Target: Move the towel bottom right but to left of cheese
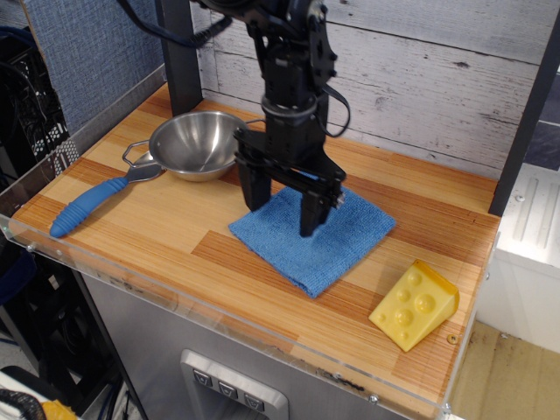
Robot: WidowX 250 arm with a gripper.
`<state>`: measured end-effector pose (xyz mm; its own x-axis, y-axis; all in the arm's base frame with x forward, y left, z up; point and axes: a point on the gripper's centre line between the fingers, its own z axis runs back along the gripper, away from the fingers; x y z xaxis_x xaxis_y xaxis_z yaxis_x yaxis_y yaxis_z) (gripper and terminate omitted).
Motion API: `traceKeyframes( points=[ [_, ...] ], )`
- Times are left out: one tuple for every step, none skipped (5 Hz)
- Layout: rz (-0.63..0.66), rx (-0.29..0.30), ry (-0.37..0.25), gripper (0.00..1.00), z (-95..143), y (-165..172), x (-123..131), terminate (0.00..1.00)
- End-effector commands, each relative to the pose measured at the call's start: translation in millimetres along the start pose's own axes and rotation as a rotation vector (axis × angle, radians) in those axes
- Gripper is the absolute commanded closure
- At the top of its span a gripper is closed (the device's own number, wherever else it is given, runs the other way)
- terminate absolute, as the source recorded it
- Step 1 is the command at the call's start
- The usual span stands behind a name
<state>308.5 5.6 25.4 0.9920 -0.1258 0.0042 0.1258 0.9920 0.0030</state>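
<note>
The blue towel [337, 241] lies flat in the middle right of the wooden table. The yellow cheese wedge [413, 304] sits to its right near the front right corner, apart from the towel. My black gripper [282, 219] is open and points down over the towel's left half. Its fingertips are at or just above the cloth, one near the towel's left edge and one over its middle. It holds nothing. The arm hides the towel's back left part.
A steel bowl [197, 144] stands at the back left, close to the gripper. A blue-handled utensil [92, 204] lies at the left front. A clear plastic lip [219, 319] runs along the table's front edge. A plank wall stands behind.
</note>
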Motion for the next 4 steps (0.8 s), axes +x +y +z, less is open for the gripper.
traceKeyframes(
  points=[
    [-0.043,-0.022,-0.049,0.0,10.2,-20.1,8.7,0.0],
    [-0.085,0.005,-0.097,0.0,-11.0,-27.2,8.3,0.0],
    [-0.085,0.015,-0.065,0.0,-33.8,-31.5,4.4,0.0],
    [-0.065,0.043,-0.097,0.0,-40.2,-35.4,0.4,0.0]
  ],
)
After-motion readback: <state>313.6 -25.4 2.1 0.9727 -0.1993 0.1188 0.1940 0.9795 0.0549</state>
